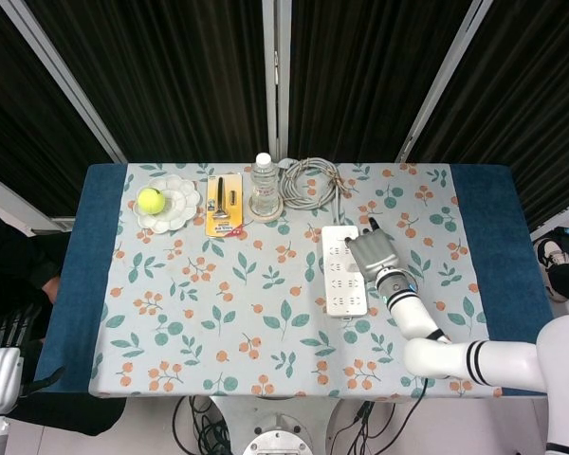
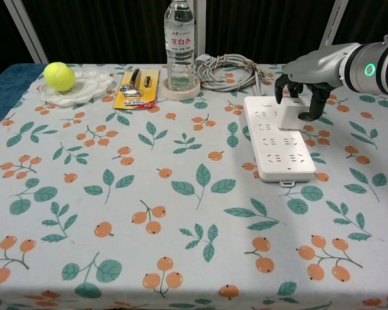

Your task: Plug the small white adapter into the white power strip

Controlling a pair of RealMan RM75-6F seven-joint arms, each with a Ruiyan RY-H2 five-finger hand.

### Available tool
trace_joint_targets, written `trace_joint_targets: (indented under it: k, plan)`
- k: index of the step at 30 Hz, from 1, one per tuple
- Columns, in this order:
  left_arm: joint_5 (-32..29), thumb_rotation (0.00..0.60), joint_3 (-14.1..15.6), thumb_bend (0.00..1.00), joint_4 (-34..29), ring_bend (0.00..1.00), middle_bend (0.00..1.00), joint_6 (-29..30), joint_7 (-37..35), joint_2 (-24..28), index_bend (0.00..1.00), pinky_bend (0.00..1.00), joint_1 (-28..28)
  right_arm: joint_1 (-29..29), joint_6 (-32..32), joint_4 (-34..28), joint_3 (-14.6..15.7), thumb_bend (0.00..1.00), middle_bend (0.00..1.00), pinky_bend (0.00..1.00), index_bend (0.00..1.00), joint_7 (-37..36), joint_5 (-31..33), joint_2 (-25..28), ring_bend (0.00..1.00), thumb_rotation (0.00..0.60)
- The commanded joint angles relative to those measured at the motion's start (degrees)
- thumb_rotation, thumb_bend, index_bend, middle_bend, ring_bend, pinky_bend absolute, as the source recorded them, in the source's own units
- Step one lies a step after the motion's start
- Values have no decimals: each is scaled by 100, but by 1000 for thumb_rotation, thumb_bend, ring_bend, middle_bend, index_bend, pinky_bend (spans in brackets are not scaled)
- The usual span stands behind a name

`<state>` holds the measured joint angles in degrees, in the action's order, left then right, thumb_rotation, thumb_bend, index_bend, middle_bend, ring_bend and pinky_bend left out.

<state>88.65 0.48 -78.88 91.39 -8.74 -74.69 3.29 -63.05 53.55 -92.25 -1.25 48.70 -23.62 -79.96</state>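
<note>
My right hand (image 2: 302, 90) sits at the upper right of the chest view, fingers curled down around the small white adapter (image 2: 290, 113), gripping it. The adapter stands upright on the far end of the white power strip (image 2: 275, 145), whose long axis runs toward me. I judge pressing straight down seats it.

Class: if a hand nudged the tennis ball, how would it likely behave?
The tennis ball is round, so it would probably roll. The scalloped white dish under it may check a light nudge. It likely weighs little.
</note>
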Motion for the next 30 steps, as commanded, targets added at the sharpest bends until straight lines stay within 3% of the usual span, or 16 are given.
trace_joint_targets:
  k: [1,8,14,17,20,24,26,30]
  plan:
    - [3,600,-1,82,-22,0,0,5,22,11,65,0,-1,21,10,-25,6,325,360,0,203,-34,-38,28,197,600]
    - [23,600,-3,82,-112,0,0,8,101,67,65,0,-15,185,69,-388,9,314,313,0,152,-306,-273,357,140,600]
    - [34,600,-8,83,-204,0,0,12,174,120,65,0,-27,643,104,-1075,-153,319,301,0,137,-1222,-862,1086,120,600]
    - [50,600,-13,82,-255,0,0,23,220,137,65,0,-35,1074,-20,-1301,-472,321,344,0,178,-2373,-1384,1354,140,600]
    - [65,600,-12,82,-313,0,0,16,276,147,65,0,-49,1630,-327,-1237,-967,326,443,63,338,-4162,-2066,1360,265,600]
    - [82,600,-3,82,-399,0,0,7,363,168,65,0,-60,2249,-854,-804,-1492,380,586,361,558,-6638,-3114,1054,445,600]
    - [75,600,-2,82,-443,0,0,9,399,185,65,0,-56,2461,-1052,-587,-1701,417,642,458,631,-7759,-3571,879,516,600]
    - [68,600,8,82,-516,0,0,1,462,208,65,0,-52,2724,-1110,-146,-2034,575,787,690,790,-9494,-4051,447,732,600]
